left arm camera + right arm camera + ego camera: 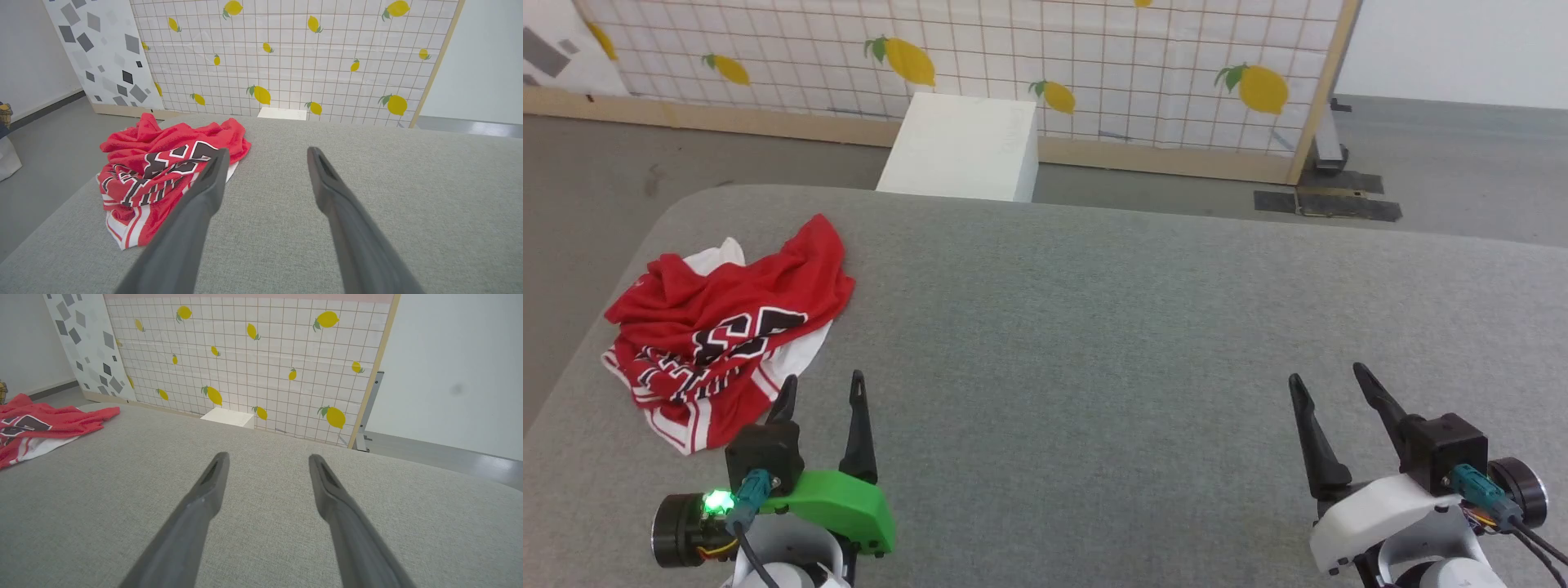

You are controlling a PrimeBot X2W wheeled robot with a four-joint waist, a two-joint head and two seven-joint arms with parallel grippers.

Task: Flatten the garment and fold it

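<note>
**Starting state.** The crumpled red jersey shirt (pixel 727 327), with white sleeves and black print, lies bunched on the grey fabric-covered desk (pixel 1135 327), close to the desk's left edge. The left claw (pixel 823 378), fingers spread and empty, is poised just beside the heap's near hem. The right claw (pixel 1325 374), likewise spread and empty, is well apart from it.

**Likely hazards.** A pinch into the bunched folds may catch several layers together, so the shirt would lift as a lump. An outward tug may drag cloth over the desk's edge.
</note>
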